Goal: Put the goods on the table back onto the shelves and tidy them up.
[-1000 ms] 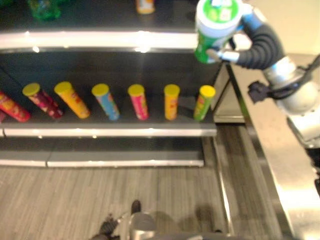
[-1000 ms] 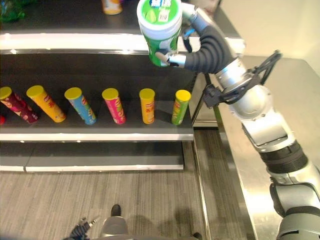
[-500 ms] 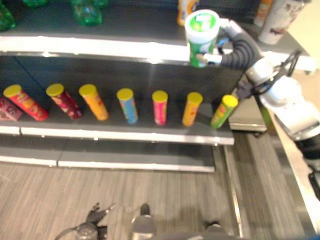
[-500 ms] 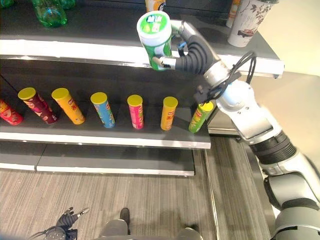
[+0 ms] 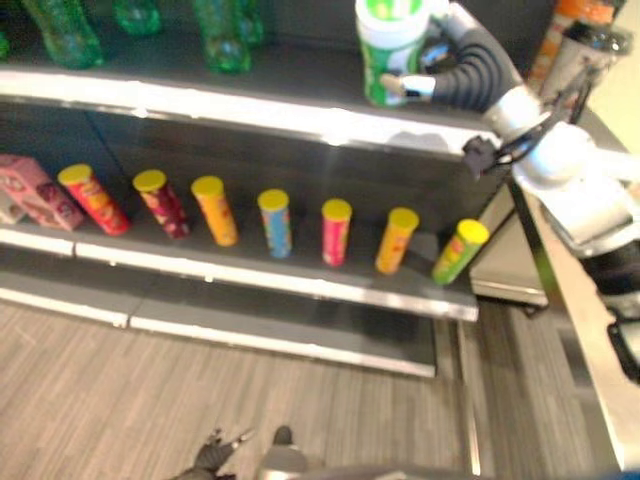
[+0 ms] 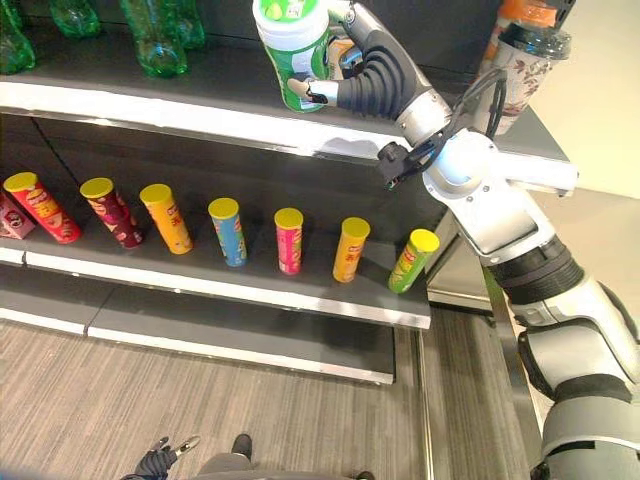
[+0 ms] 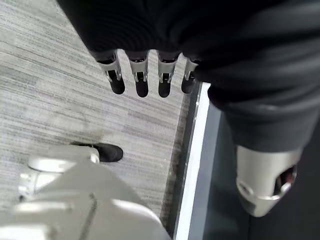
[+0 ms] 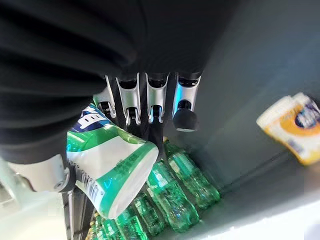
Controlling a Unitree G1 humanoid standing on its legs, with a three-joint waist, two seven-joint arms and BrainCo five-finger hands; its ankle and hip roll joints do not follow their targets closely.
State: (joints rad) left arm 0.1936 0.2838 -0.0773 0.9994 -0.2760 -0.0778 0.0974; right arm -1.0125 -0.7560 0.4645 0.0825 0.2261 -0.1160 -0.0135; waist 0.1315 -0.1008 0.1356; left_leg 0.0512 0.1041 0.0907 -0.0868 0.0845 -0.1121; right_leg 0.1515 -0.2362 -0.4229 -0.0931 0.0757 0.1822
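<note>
My right hand (image 6: 372, 76) is shut on a green and white canister (image 6: 292, 50) with a white lid. It holds the canister upright, slightly tilted, over the dark upper shelf (image 6: 200, 108), just behind the shelf's bright front edge. In the right wrist view the canister (image 8: 112, 167) lies between my thumb and fingers (image 8: 150, 100), with green bottles (image 8: 175, 195) past it. I cannot tell whether its base touches the shelf. My left hand (image 7: 145, 82) hangs low above the floor, fingers relaxed, holding nothing.
Green bottles (image 6: 160, 35) stand at the left of the upper shelf. A patterned cup (image 6: 522, 70) and an orange bottle (image 6: 525, 12) stand at its right end. Several coloured tube cans (image 6: 288, 238) line the lower shelf, with a pink box (image 5: 30, 188) at the left. A steel table (image 5: 590, 340) runs along the right.
The camera has shifted, bringing more of the upper shelf into view. My right hand has carried the canister from in front of the shelf edge to over the shelf surface.
</note>
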